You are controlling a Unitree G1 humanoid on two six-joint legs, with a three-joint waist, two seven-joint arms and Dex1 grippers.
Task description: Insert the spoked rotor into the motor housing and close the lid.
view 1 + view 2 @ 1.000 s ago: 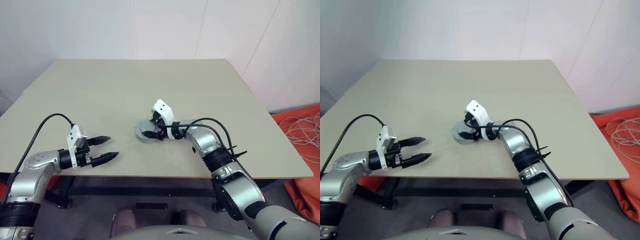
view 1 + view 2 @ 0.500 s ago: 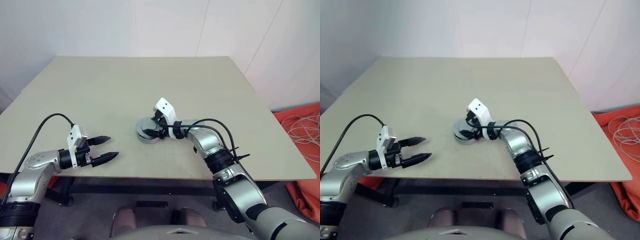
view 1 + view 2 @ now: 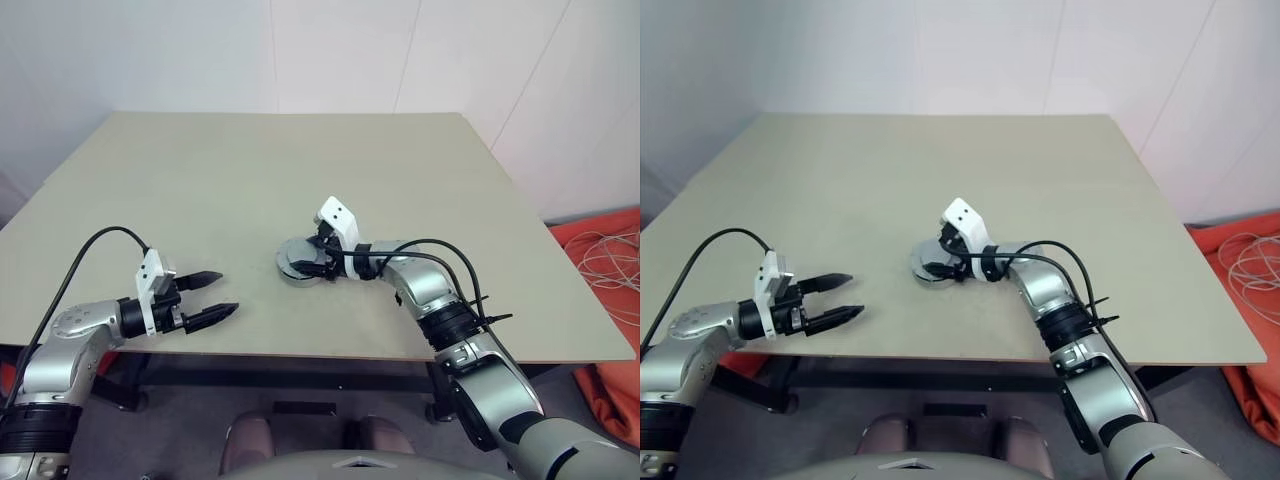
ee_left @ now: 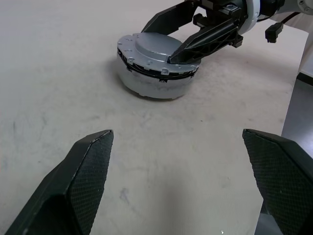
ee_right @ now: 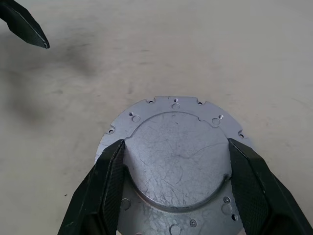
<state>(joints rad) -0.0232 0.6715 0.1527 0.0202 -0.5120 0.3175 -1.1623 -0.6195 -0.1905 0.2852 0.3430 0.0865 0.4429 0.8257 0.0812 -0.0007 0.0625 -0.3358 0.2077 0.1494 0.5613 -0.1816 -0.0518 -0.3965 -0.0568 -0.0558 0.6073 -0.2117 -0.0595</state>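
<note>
The lid (image 5: pixel 176 152), a round silvery cap with a raised centre and small screw holes around its rim, sits on the motor housing (image 4: pixel 156 88). Only a black band and the housing's pale side wall show beneath it. My right gripper (image 3: pixel 305 262) reaches over the lid from the right. Its two black fingers (image 5: pixel 110 186) press against opposite sides of the raised centre, shut on it. My left gripper (image 3: pixel 225 292) hovers open near the table's front left edge, well apart from the housing, with nothing between its fingers. The spoked rotor is hidden.
The beige table (image 3: pixel 250 170) stretches wide behind and to both sides of the housing. Its front edge runs just under my left gripper. An orange cloth with pale cable (image 3: pixel 610 260) lies on the floor to the right.
</note>
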